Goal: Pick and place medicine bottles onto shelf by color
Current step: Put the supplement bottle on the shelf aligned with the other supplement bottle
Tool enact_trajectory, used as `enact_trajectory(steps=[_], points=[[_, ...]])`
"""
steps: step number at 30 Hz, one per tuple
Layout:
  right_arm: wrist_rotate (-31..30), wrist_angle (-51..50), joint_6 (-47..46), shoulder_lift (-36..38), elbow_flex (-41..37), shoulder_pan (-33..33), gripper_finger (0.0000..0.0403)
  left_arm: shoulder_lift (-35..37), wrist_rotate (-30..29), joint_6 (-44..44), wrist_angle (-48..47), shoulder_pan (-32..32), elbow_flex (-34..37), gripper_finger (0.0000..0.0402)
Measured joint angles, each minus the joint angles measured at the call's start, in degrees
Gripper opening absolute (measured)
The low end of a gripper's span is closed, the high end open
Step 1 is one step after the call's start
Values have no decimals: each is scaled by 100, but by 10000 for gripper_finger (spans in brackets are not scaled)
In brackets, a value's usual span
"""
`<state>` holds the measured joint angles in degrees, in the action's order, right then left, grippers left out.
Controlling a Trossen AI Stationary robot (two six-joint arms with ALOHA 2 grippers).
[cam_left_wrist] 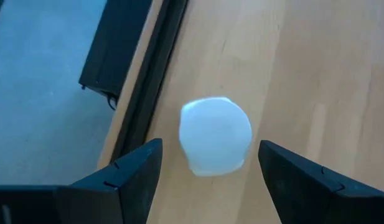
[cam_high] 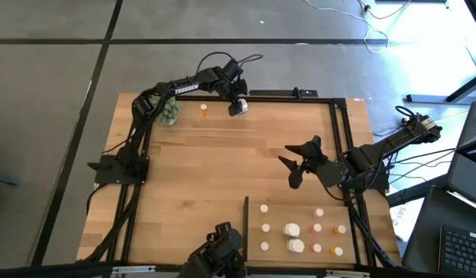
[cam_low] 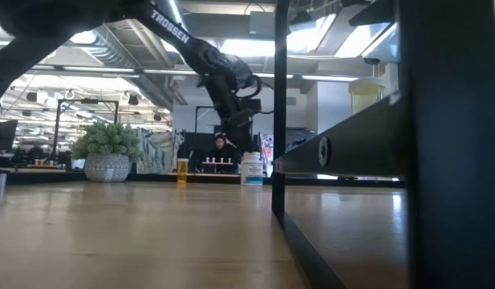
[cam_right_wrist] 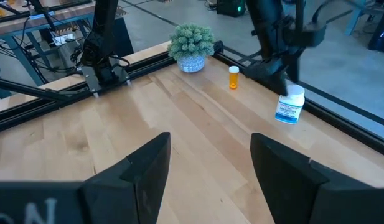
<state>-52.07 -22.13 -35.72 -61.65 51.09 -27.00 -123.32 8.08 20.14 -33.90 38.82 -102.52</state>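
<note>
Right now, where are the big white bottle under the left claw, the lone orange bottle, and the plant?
big white bottle (cam_left_wrist: 215,135), left wrist view, on its cap top.
orange bottle (cam_right_wrist: 234,79), right wrist view, on its body.
plant (cam_right_wrist: 191,41), right wrist view, on its foliage.

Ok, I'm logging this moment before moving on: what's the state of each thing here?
left gripper: open, above the white bottle, fingers either side, not closed on it
white bottle: upright at the table's far edge
orange bottle: upright, untouched, beside the plant
right gripper: open, empty, over mid-table
shelf: holds small white and orange bottles, plus two chunkier white ones
plant: upright in its pot
</note>
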Motion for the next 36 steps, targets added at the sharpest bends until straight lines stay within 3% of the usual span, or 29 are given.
enact_trajectory(steps=[15,24,36], points=[[-89,0,13,2,0,135,223,-101,6,1,185,-21,9,260],[-85,-2,21,2,0,254,223,-101,-665,191,186,-65,9,260],[-83,-2,21,2,0,254,223,-133,-663,424,219,-154,9,260]])
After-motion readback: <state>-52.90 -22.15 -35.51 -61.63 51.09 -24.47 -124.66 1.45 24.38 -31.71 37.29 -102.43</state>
